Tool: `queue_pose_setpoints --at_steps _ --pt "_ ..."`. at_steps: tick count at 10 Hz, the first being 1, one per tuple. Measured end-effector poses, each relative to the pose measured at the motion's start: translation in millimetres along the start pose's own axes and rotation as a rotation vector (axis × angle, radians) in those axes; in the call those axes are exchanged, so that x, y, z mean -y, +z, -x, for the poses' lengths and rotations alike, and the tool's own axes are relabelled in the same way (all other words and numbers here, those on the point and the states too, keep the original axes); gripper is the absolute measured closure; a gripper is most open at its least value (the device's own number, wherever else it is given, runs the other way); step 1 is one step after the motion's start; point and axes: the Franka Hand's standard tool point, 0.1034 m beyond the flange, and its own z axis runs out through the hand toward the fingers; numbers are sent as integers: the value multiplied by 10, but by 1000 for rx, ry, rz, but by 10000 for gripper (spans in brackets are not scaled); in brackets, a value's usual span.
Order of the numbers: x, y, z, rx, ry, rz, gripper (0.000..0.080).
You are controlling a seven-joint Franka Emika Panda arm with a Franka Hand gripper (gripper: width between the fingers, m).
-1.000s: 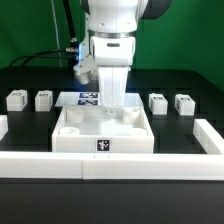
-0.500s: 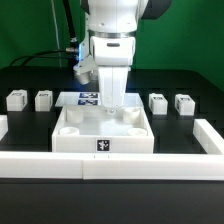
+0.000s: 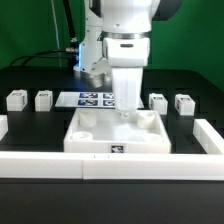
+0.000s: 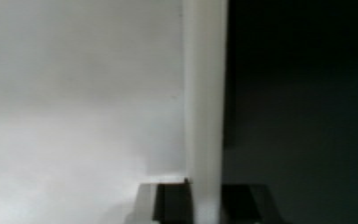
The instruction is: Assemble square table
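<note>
The white square tabletop lies rim-up with its round corner sockets showing, just short of the front border wall. My gripper stands upright over the tabletop's far rim and is shut on it. In the wrist view the rim runs as a pale strip between my two dark fingers, with my gripper closed around it. Two white tagged legs stand at the exterior view's left. Two more legs stand at its right.
The marker board lies behind the tabletop, partly hidden by my arm. A long low white border wall runs along the front, with short side pieces at both ends. The table top is black.
My arm and the tabletop have shifted together toward the exterior view's right. The legs have not moved.
</note>
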Motion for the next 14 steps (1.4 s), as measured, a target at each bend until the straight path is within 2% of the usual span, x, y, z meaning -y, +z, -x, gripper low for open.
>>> queue_pose_setpoints --at_steps 1,3,4,8,9,12,13,14 --pt "-133 0 -205 -13 14 16 739" --pt "-112 12 -417 -7 13 -7 739" --pt "-109 12 -458 -8 2 -3 739" --pt "-146 -1 -447 16 -98 11 739" --pt "-137 8 -394 17 -103 4 739" --pt "-137 12 -384 17 -99 3 738" --pt "-137 13 -383 17 -98 3 571" --pt "-137 14 -382 17 -98 3 368"
